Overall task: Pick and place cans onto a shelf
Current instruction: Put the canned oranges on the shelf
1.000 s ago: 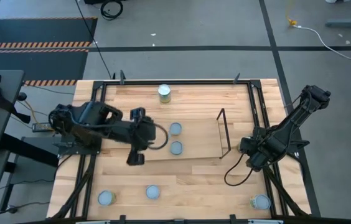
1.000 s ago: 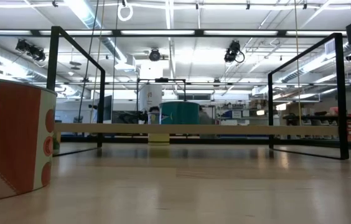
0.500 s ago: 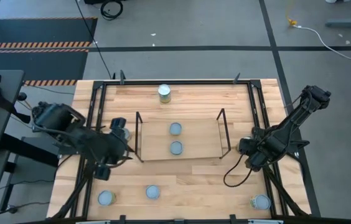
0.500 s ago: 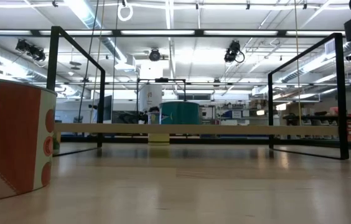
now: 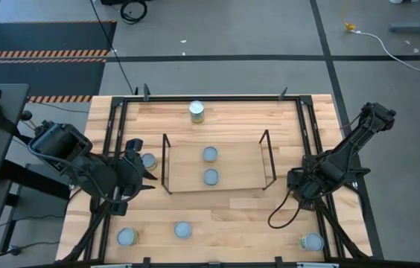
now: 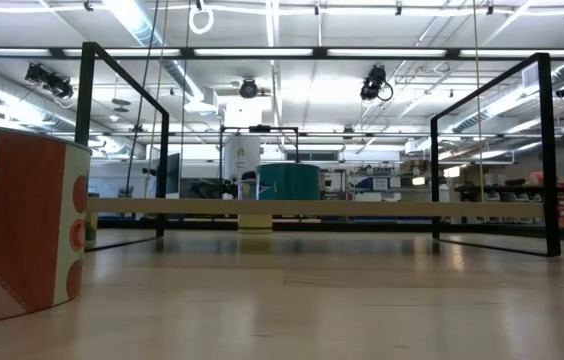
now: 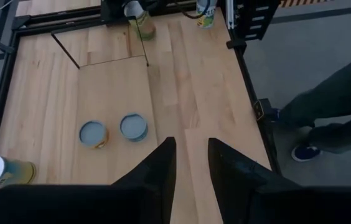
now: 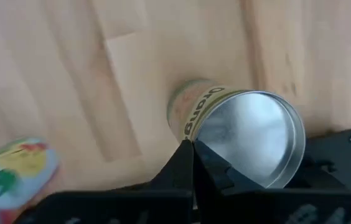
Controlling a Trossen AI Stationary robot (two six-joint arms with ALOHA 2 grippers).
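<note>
The shelf (image 5: 232, 179) stands mid-table with two cans (image 5: 209, 154) (image 5: 210, 176) on its wood base. One can (image 5: 148, 160) stands just outside its left wire end. My left gripper (image 5: 137, 173) hovers beside that can, open and holding nothing (image 7: 191, 146). Another can (image 5: 196, 112) stands at the far edge. Three cans (image 5: 126, 237) (image 5: 182, 230) (image 5: 312, 241) stand near the front. At the table's right, my right gripper (image 5: 303, 184) is shut on an orange-labelled can (image 8: 244, 134), which the arm hides in the high view. My right gripper pinches the orange-labelled can's top rim (image 8: 195, 140) between its two fingers, one fingertip outside the wall and one over the lid. The fingers come from above, pointing down. The can stays upright below them. Whether its base is off the table cannot be told.
A black metal frame (image 5: 308, 126) runs round the tabletop. A can with a blue and yellow label (image 8: 14, 168) stands close to the right gripper's can. A person's leg and shoe (image 7: 325, 118) show beside the table. Bare wood lies in front of the shelf (image 6: 312, 300).
My left gripper has drawn back from over the shelf's left end toward the table's left edge and risen, uncovering the can beside the wire end. My right gripper has risen a little. The can at the low view's right edge has gone out of that view.
</note>
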